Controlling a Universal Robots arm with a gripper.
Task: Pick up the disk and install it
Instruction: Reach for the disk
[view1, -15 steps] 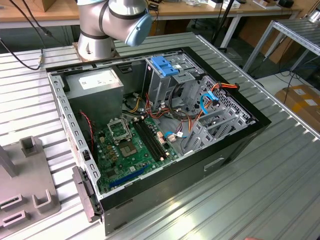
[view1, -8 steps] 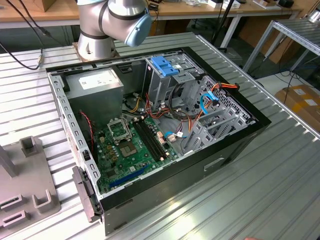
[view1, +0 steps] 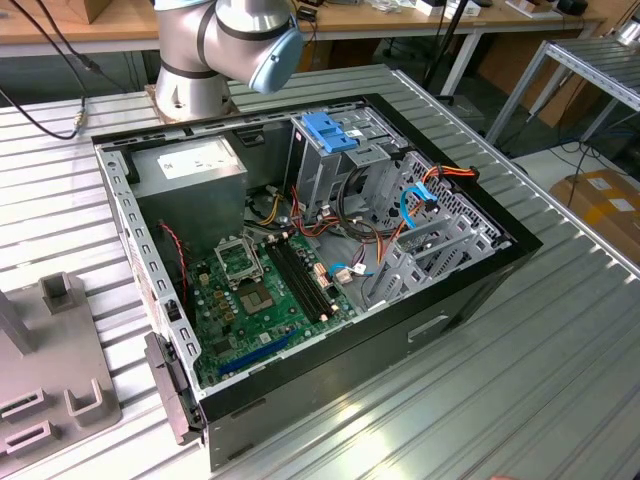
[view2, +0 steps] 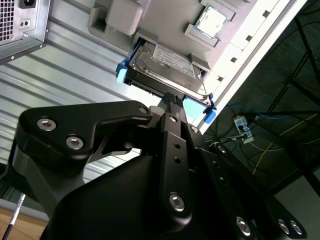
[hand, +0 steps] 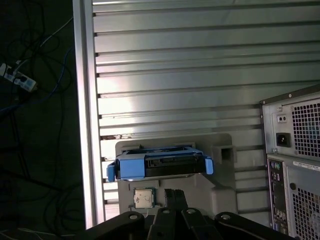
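Note:
The disk (hand: 160, 165) (view2: 165, 57), a grey metal drive with a white label in a bright blue carrier, rests in a slot of a grey holder (hand: 225, 192) (view2: 165, 15) on the ribbed metal table. In both wrist views my gripper (hand: 175, 196) (view2: 171, 99) hovers just short of the disk's near edge, black fingers together and shut on nothing. In the exterior view the open computer case (view1: 330, 340) lies on the table, with the arm's base (view1: 200, 60) behind it.
Inside the case are a drive cage with a blue cap (view1: 330, 130), a power-supply box (view1: 190, 170) and a green motherboard (view1: 260, 290). A small square chip (hand: 143, 197) sits in the holder beside the disk. The table edge (hand: 82, 125) lies close to the holder, and cables lie on the floor beyond it.

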